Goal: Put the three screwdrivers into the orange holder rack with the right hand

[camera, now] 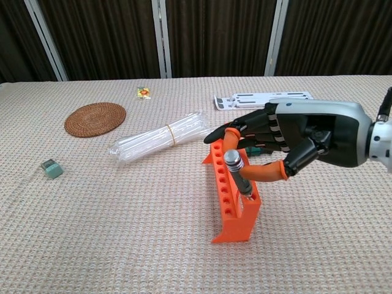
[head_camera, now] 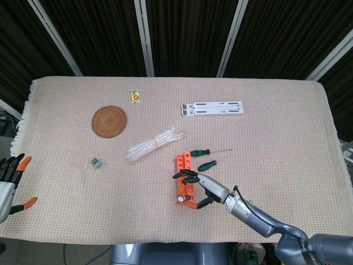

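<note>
The orange holder rack [camera: 228, 202] stands on the cloth in front of me, also seen as the rack [head_camera: 183, 163] in the head view. A screwdriver with a silver cap [camera: 234, 164] leans in one of the rack's near holes. My right hand [camera: 300, 139] pinches its handle between an orange-tipped finger and thumb. Two green-handled screwdrivers lie just beyond the rack: one with a long shaft [head_camera: 202, 152] and a short one [head_camera: 208, 165]. My left hand [head_camera: 10, 179] hangs off the table's left edge with fingers apart, holding nothing.
A bundle of clear plastic tubes [head_camera: 154, 143] lies left of the rack. Farther off are a woven coaster [head_camera: 109, 121], a small green block [head_camera: 96, 162], a yellow packet [head_camera: 135, 96] and a white folding stand [head_camera: 212, 108].
</note>
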Robot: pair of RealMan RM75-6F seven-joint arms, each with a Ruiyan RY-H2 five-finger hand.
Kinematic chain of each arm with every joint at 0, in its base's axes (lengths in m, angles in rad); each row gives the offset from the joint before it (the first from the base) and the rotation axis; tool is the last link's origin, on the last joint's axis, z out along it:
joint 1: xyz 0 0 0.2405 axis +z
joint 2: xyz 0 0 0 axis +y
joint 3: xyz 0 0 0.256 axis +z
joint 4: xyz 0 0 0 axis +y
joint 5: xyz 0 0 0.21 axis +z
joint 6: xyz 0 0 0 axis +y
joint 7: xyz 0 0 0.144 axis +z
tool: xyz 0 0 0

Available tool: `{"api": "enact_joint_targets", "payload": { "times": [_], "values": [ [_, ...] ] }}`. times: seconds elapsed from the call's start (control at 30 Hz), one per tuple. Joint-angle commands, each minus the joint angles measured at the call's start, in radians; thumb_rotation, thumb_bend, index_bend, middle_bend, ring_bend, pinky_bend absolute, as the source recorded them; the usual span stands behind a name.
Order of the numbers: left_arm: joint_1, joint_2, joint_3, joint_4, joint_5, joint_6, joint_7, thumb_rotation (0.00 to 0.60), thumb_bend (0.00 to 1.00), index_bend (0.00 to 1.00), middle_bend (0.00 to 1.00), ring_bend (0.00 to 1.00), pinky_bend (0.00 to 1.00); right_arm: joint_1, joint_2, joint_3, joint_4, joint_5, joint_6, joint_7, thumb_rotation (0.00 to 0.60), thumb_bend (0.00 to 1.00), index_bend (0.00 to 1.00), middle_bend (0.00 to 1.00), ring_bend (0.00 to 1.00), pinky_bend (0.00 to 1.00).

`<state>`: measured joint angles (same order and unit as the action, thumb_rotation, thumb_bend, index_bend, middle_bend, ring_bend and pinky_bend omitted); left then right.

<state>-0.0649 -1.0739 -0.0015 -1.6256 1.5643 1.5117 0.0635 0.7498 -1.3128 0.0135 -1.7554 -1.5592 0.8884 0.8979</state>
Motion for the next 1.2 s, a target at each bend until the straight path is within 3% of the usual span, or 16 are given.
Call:
{"api": "enact_joint_targets", "payload": {
  "times": [0.03,0.5,0.73,0.97,1.2],
  "values": [
    [0.000,0.000,0.000,0.000,-0.001,-0.001,-0.001,0.600,0.06,0.00,0.00,0.00,0.00,-0.002,0.000,0.002,-0.002,0.003,0.002,0.003,0.600,0.25,0.47,0.14,0.00,0.00],
    [0.001,0.000,0.000,0.001,0.001,0.003,-0.006,0.600,0.06,0.00,0.00,0.00,0.00,-0.009,0.018,0.014,-0.009,0.009,0.017,0.033,0.600,0.22,0.32,0.12,0.00,0.00],
    [0.000,0.004,-0.006,0.001,0.001,0.009,-0.006,0.600,0.06,0.00,0.00,0.00,0.00,-0.011,0.052,0.044,0.002,0.039,0.031,0.009,0.600,0.22,0.32,0.12,0.00,0.00],
    [-0.005,0.001,-0.010,-0.001,0.004,0.008,0.002,0.600,0.06,0.00,0.00,0.00,0.00,0.004,0.084,0.098,0.074,0.168,0.008,-0.295,0.600,0.23,0.36,0.12,0.00,0.00],
    [-0.016,0.000,-0.017,-0.012,0.008,0.005,0.022,0.600,0.06,0.00,0.00,0.00,0.00,0.034,0.044,0.118,0.158,0.272,0.019,-0.721,0.600,0.23,0.36,0.09,0.00,0.00]
  ]
}}
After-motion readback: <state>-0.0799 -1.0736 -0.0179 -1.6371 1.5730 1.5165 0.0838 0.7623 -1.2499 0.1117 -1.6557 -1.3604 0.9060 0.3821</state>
